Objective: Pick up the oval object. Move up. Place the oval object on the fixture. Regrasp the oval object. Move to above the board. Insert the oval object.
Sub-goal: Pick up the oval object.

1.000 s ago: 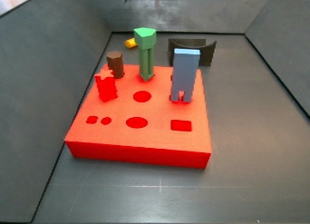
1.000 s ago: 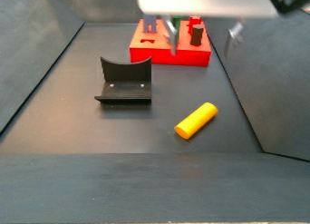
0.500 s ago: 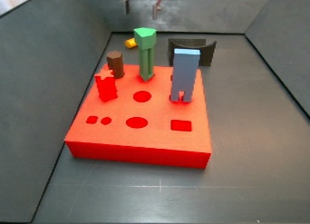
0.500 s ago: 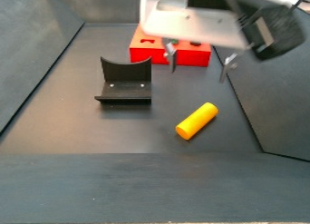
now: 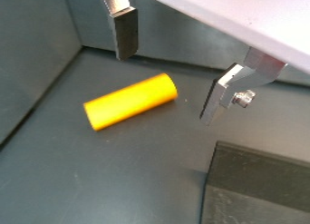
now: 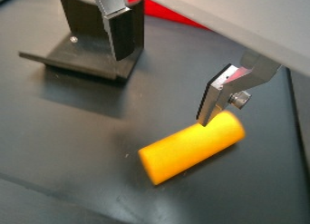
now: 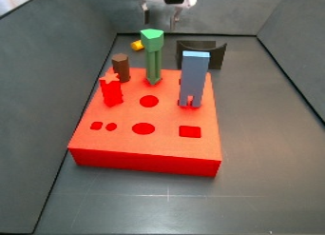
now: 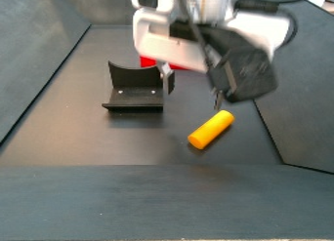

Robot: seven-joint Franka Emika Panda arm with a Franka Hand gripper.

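Observation:
The oval object point(image 8: 210, 129) is a yellow-orange peg lying flat on the dark floor, also seen in both wrist views point(image 5: 130, 101) point(image 6: 191, 150). In a side view only its end point(image 7: 137, 43) shows behind the green post. My gripper point(image 8: 192, 89) hangs above the peg, open and empty, with its fingers point(image 5: 123, 33) wide apart over the peg's end. It also shows at the top of a side view point(image 7: 165, 3). The fixture point(image 8: 135, 87) stands close beside the peg point(image 6: 87, 55) point(image 7: 203, 50). The red board point(image 7: 146, 125) lies further off.
On the board stand a green post point(image 7: 152, 56), a blue post point(image 7: 193, 77), a brown cylinder point(image 7: 121, 67) and a small red piece point(image 7: 110, 89). Grey walls slope up round the floor on all sides.
My gripper has come down from the top of the side views and now hangs low over the peg. The peg and fixture have not moved.

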